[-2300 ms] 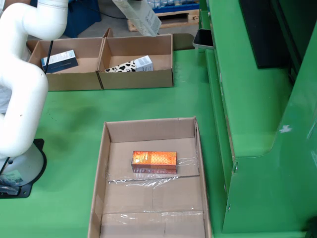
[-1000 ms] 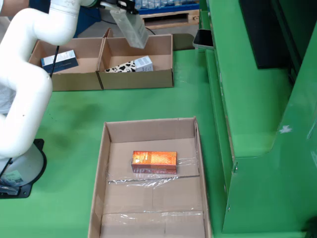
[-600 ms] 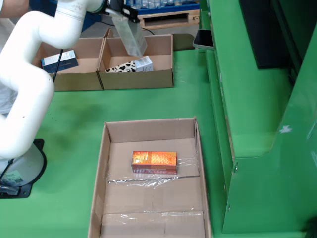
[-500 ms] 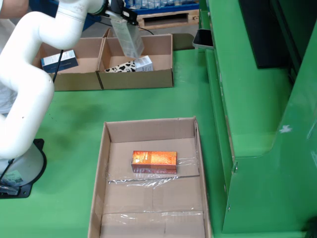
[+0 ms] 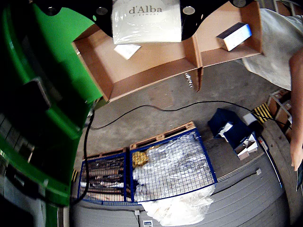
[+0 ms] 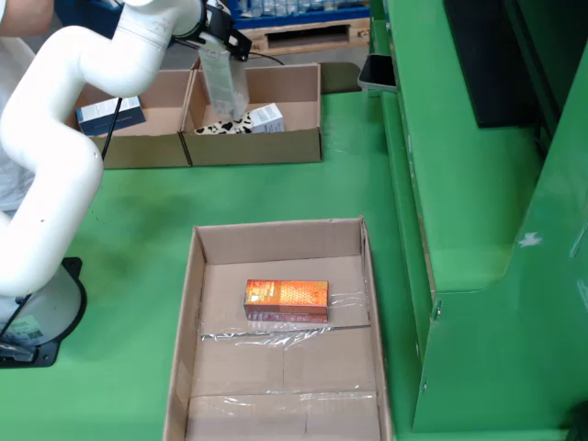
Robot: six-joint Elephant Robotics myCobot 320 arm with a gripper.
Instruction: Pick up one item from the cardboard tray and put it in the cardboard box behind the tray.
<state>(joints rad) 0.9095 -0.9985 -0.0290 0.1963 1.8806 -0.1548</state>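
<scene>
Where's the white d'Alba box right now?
In the fixed view the white d'Alba box hangs from the gripper at top left, over the right-hand cardboard box behind the tray, above a small white carton.

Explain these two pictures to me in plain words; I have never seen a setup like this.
The white jointed machine is a robot arm on a green table. One picture comes from a fixed camera looking down at the table. The other rides on the arm's gripper, so it looks tilted and odd. The gripper holds a white d'Alba box over the cardboard box at the back, which already has items in it. Beside it stands a second box. In front lies a cardboard tray with one orange carton left.
</scene>
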